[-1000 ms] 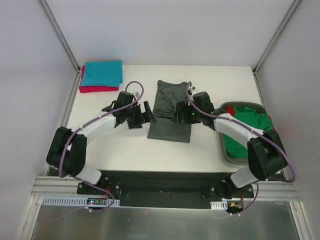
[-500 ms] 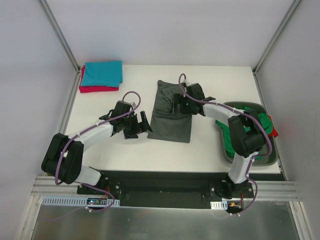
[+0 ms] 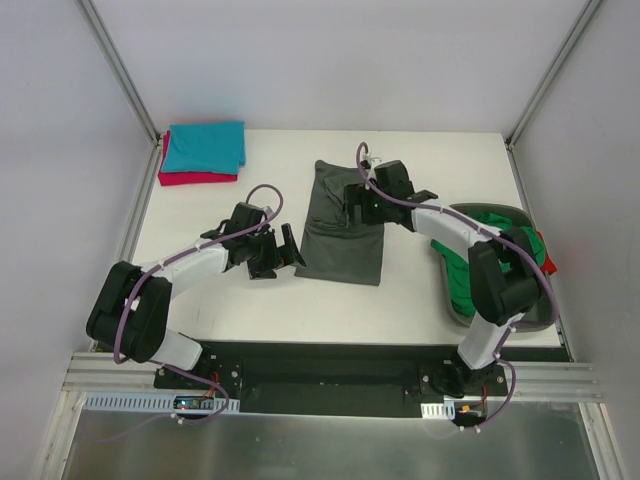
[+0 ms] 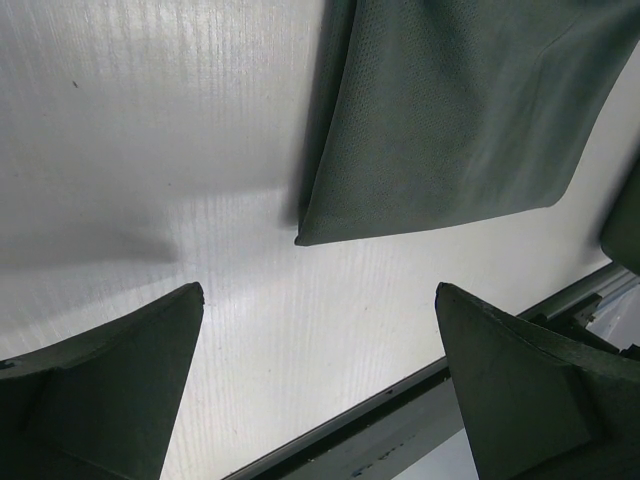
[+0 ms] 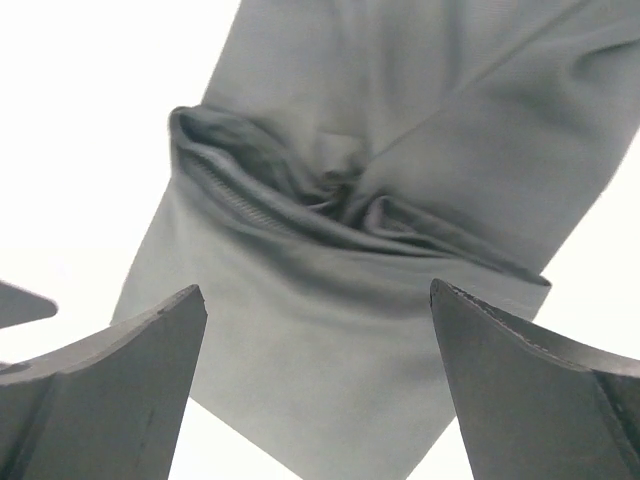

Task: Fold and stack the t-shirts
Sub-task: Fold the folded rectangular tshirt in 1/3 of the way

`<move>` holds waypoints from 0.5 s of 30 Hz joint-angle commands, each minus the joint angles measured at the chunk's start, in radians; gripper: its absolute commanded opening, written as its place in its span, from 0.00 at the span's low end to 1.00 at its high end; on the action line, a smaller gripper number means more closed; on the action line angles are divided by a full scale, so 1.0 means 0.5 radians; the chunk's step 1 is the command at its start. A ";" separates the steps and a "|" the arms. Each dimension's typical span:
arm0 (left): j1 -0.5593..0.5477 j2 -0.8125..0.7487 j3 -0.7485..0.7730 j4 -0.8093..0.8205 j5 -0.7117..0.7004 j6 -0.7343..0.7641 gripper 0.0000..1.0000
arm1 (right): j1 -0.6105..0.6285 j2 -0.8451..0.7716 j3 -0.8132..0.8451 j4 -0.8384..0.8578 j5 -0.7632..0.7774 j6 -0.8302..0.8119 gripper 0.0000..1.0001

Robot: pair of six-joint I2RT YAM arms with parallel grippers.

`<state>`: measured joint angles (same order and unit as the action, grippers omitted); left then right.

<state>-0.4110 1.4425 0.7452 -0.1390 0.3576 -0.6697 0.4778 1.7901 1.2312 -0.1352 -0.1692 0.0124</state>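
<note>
A dark grey t-shirt (image 3: 340, 238) lies partly folded in the middle of the table, with a bunched fold across it. My left gripper (image 3: 290, 245) is open and empty just left of the shirt's near left corner. In the left wrist view the gripper (image 4: 320, 292) hovers over bare table, with the shirt corner (image 4: 440, 110) ahead. My right gripper (image 3: 351, 207) is open over the shirt's far half. The right wrist view shows it (image 5: 318, 292) above the fabric, near the bunched fold (image 5: 350, 195). A folded teal shirt (image 3: 206, 147) lies on a folded red one (image 3: 190, 179) at the far left.
A grey bin (image 3: 452, 300) at the right edge holds crumpled green shirts (image 3: 500, 245) and something red (image 3: 546, 263). Metal frame posts stand at the far corners. The table's near edge (image 4: 400, 390) shows close below my left gripper.
My right gripper has moved from the shirt's middle toward its far half. My left gripper has drawn back toward the near side, off the shirt's left edge.
</note>
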 commanded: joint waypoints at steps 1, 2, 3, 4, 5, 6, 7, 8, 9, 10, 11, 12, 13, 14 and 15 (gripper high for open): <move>0.009 -0.102 -0.061 0.023 -0.034 -0.038 0.99 | 0.161 -0.211 -0.060 -0.018 -0.174 -0.083 0.96; 0.009 -0.127 -0.082 0.023 -0.046 -0.044 0.99 | 0.201 -0.208 -0.060 -0.027 -0.192 -0.077 0.96; 0.009 -0.154 -0.107 0.023 -0.049 -0.050 0.99 | 0.241 -0.190 -0.060 -0.027 -0.226 -0.071 0.96; 0.009 -0.173 -0.128 0.023 -0.059 -0.053 0.99 | 0.274 -0.169 -0.054 -0.024 -0.269 -0.056 0.96; 0.009 -0.194 -0.143 0.023 -0.062 -0.060 0.99 | 0.305 -0.138 -0.042 -0.018 -0.299 -0.034 0.96; 0.009 -0.213 -0.162 0.023 -0.065 -0.066 0.99 | 0.333 -0.089 -0.024 -0.009 -0.324 -0.028 0.96; 0.009 -0.225 -0.174 0.026 -0.065 -0.066 0.99 | 0.354 -0.046 0.001 0.003 -0.339 -0.028 0.96; 0.009 -0.243 -0.189 0.023 -0.062 -0.075 0.99 | 0.373 -0.006 0.028 0.013 -0.346 0.030 0.96; 0.009 -0.253 -0.205 0.026 -0.068 -0.075 0.99 | 0.388 0.040 0.068 0.016 -0.355 0.033 0.96; 0.009 -0.265 -0.214 0.023 -0.068 -0.075 0.99 | 0.397 0.083 0.105 0.013 -0.361 0.033 0.96; 0.009 -0.271 -0.220 0.023 -0.068 -0.078 0.99 | 0.397 0.122 0.145 0.013 -0.355 0.033 0.96; 0.009 -0.274 -0.223 0.023 -0.068 -0.075 0.99 | 0.397 0.168 0.185 0.010 -0.337 0.027 0.96; 0.009 -0.277 -0.223 0.023 -0.068 -0.072 0.99 | 0.391 0.214 0.228 0.004 -0.303 0.012 0.96; 0.009 -0.280 -0.223 0.023 -0.071 -0.072 0.99 | 0.385 0.264 0.283 -0.006 -0.245 0.003 0.96; 0.009 -0.280 -0.226 0.023 -0.068 -0.072 0.99 | 0.370 0.319 0.350 -0.024 -0.211 -0.009 0.96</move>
<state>-0.4110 1.3315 0.6403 -0.1345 0.3321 -0.6964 0.6827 1.8816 1.2850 -0.1463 -0.3164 0.0151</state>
